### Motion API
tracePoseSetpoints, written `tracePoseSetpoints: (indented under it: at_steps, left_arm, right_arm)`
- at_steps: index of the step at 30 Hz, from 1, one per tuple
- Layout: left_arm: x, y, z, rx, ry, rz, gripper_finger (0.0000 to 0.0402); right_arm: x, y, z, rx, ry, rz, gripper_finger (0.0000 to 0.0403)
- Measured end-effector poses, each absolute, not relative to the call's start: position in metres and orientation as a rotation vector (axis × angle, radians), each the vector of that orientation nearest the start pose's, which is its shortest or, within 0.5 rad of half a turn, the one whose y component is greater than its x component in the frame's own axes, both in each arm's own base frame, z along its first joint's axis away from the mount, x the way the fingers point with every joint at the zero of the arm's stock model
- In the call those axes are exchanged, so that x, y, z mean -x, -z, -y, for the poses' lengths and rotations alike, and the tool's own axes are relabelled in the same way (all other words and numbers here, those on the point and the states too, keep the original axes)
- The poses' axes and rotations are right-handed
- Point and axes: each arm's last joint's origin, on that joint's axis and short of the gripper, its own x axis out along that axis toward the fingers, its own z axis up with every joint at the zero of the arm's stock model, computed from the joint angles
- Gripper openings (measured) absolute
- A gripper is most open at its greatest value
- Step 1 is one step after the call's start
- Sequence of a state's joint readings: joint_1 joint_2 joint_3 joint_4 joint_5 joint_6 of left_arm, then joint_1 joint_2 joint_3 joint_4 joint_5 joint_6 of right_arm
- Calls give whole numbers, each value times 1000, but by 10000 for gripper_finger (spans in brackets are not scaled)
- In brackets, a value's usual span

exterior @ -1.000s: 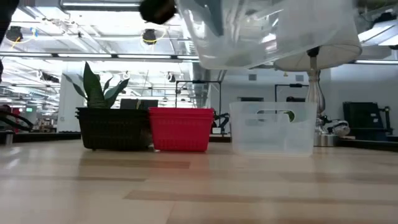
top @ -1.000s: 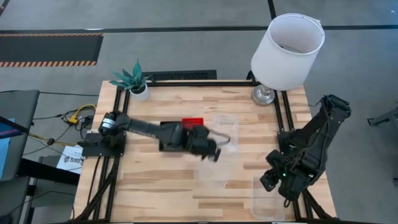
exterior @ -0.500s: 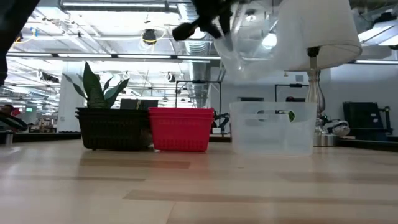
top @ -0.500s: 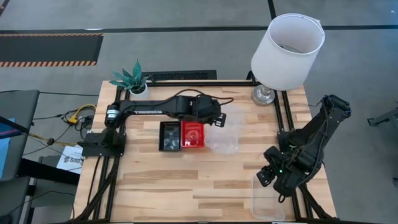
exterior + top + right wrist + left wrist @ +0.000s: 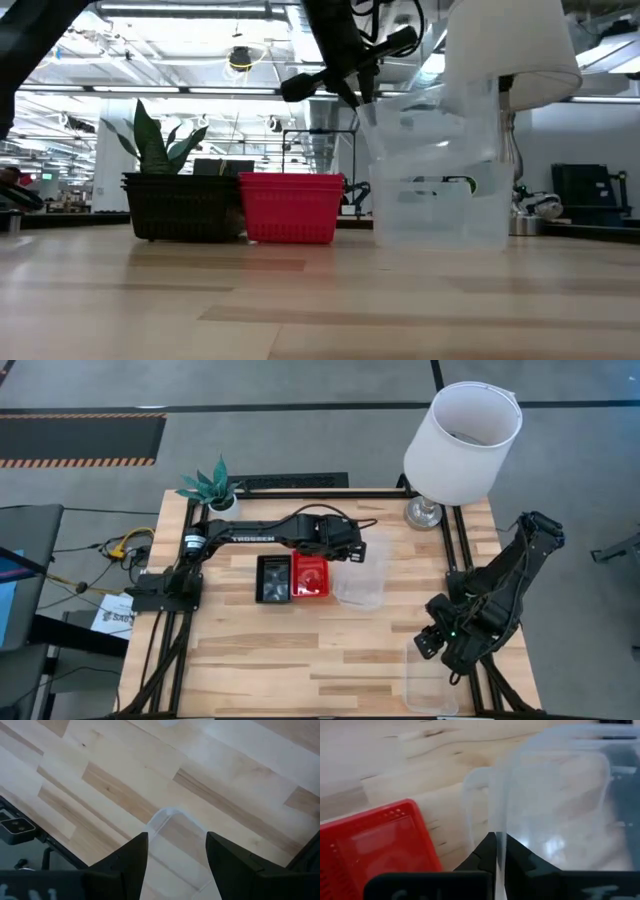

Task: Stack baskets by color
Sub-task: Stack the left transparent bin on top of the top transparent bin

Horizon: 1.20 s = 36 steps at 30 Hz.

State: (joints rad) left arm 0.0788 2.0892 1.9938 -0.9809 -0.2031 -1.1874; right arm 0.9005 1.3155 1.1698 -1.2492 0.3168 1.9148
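Baskets are the job, and the left gripper (image 5: pixel 352 552) is pinching the wall of a clear basket (image 5: pixel 362 572) with its jaws shut tight on the thin rim, holding it over or partly inside another clear basket (image 5: pixel 440 205) at table centre; whether the two are already touching is hard to tell. Just at 9 o'clock of that spot a red basket stack (image 5: pixel 310 577) is sitting, and touching it at its own 9 o'clock is a black basket stack (image 5: pixel 273 579). The right gripper (image 5: pixel 437 647) is waiting with fingers partly open and nothing between them, hanging above a third clear basket (image 5: pixel 428 678) near the table's 5 o'clock corner. Risk as I am judging it: the held basket is looking tilted in the low view, so it could be jamming crooked on the lower rim or slipping from such a thin edge pinch if it is released early. Hard to make out: clear walls are blurring together, so nesting depth is unclear; how many baskets are in each coloured stack is not countable; the corner basket is cut off at the picture edge. A lampshade (image 5: pixel 462 428) and a potted plant (image 5: pixel 215 488) are standing at the far edge.
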Motion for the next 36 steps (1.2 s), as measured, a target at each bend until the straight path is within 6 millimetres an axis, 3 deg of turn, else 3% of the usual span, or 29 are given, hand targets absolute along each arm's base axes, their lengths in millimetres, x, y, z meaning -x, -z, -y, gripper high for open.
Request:
tracePoseSetpoints:
  at_steps: [13, 27, 36]
  left_arm:
    - [-444, -285, -48, 1083, -867, -773, 0]
    - [-440, -283, -52, 1204, -809, -881, 0]
    - [-438, -282, -62, 1183, -818, -888, 0]
  right_arm:
    - [-143, -290, -166, -850, 674, -1069, 221]
    - [-143, -290, -165, -848, 675, -1069, 220]
    - [-141, -290, -164, -832, 688, -1073, 221]
